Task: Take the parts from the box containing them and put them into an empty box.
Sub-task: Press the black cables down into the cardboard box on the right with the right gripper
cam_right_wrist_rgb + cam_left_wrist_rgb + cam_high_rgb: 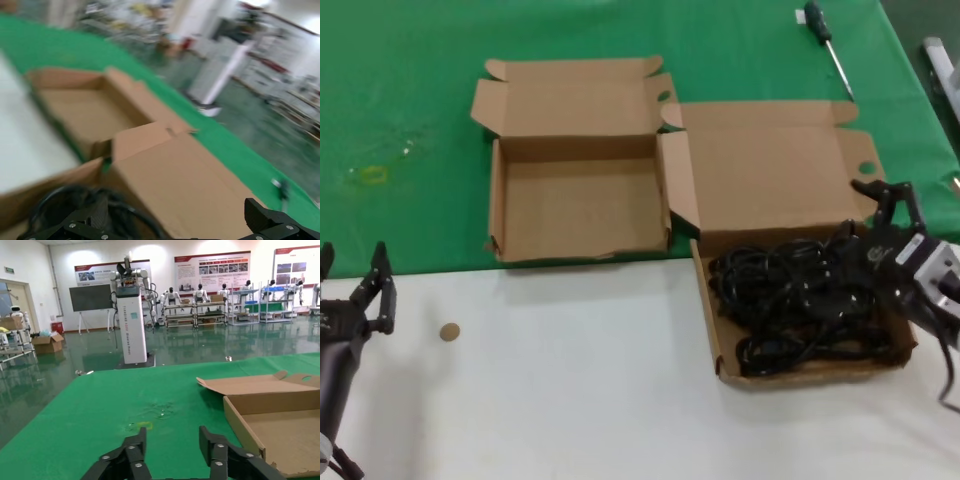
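Note:
The black coiled power cords (800, 300) lie tangled in the broader-lidded cardboard box (715, 330) at the right, on the white table part. My right gripper (888, 200) is open and hovers over that box's far right corner, just above the cords. In the right wrist view the right gripper (175, 220) is wide open, with cords (60, 200) under one finger and the lid (185, 180) ahead. The empty box (580, 205) with a ragged front wall sits to the left on the green cloth. My left gripper (353, 258) is half open and empty at the near left.
A black-handled screwdriver (825, 40) lies at the far right on the green cloth (400, 100). A small brown disc (448, 332) lies on the white table near the left arm. The left wrist view shows the left gripper (172, 445) facing the empty box's side (240, 425).

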{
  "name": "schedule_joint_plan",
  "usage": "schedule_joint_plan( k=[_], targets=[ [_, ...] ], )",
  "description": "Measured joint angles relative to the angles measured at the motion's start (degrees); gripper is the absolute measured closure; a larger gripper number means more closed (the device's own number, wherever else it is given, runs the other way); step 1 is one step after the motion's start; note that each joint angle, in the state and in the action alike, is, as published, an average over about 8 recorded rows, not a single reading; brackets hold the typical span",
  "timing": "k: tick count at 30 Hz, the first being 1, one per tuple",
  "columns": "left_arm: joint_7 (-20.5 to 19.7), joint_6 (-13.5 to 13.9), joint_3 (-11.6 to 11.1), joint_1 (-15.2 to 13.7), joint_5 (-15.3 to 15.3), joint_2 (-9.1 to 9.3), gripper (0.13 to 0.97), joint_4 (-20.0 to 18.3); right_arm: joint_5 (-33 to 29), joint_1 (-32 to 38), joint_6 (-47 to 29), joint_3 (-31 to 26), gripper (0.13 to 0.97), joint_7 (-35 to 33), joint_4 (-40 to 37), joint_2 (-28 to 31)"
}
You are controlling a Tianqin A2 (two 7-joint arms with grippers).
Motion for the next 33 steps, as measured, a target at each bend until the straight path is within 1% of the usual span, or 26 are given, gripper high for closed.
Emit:
schedule_joint_plan(
  k=[6,7,11,15,24,33],
  targets=[
    [0.01,0.00,0.00,0.00,0.00,0.00,0.729,0.00,-0.20,2.46,-10.08,-1.51,0.129,-5.14,0.46,7.03],
    [0.01,0.00,0.00,0.00,0.00,0.00,0.729,0.00,-0.27,2.97,-11.68,-1.86,0.129,-5.93,0.55,8.04],
    [0.01,0.00,0.00,0.00,0.00,0.00,0.799,0.00,-0.99,5.50,-17.40,-3.58,0.129,-8.31,0.68,11.47],
    [0.01,0.00,0.00,0.00,0.00,0.00,0.869,0.00,-2.48,8.73,-21.43,-5.42,0.129,-9.64,0.31,13.45],
    [0.01,0.00,0.00,0.00,0.00,0.00,0.938,0.00,-7.75,15.56,-26.46,-9.79,0.129,-13.97,-1.93,14.47],
    [0.01,0.00,0.00,0.00,0.00,0.00,0.942,0.00,-10.90,20.18,-29.09,-13.03,0.129,-19.52,-5.79,12.77]
  ],
)
